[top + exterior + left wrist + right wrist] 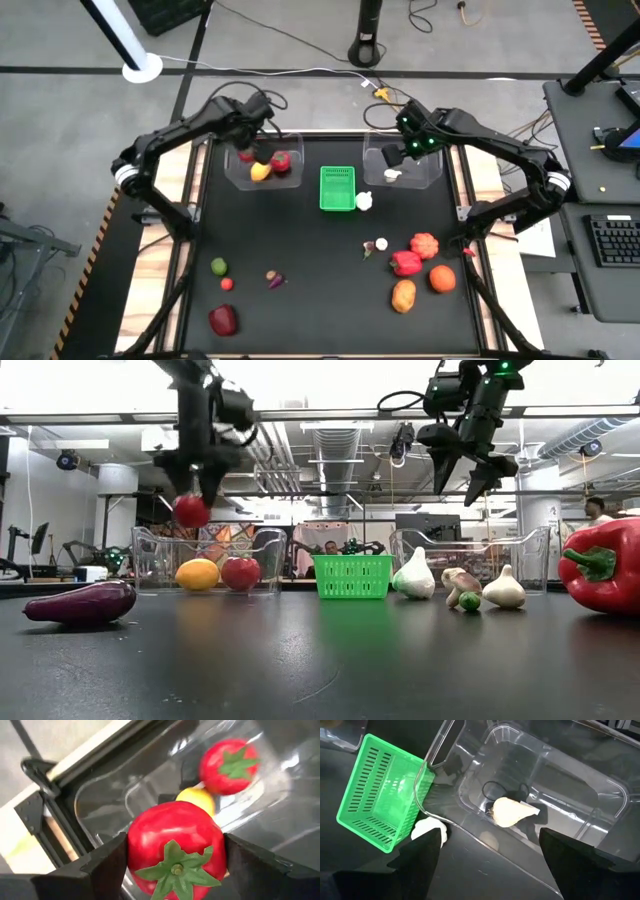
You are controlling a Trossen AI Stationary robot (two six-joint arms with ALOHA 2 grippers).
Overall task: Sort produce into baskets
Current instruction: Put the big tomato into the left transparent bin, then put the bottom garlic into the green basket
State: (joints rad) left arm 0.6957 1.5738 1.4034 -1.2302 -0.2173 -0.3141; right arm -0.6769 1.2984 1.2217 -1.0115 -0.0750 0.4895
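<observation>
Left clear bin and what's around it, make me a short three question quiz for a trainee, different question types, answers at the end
1. True or false: the left gripper holds a red tomato above the left clear bin.
2. Multiple choice: what already lies in that bin? A) a yellow lemon and a red tomato; B) two white garlic bulbs; C) nothing.
3. Fill in: the right gripper hangs open and empty over the right clear bin, which holds one ____ piece.

Key: 1 true; 2 A; 3 white.
</observation>
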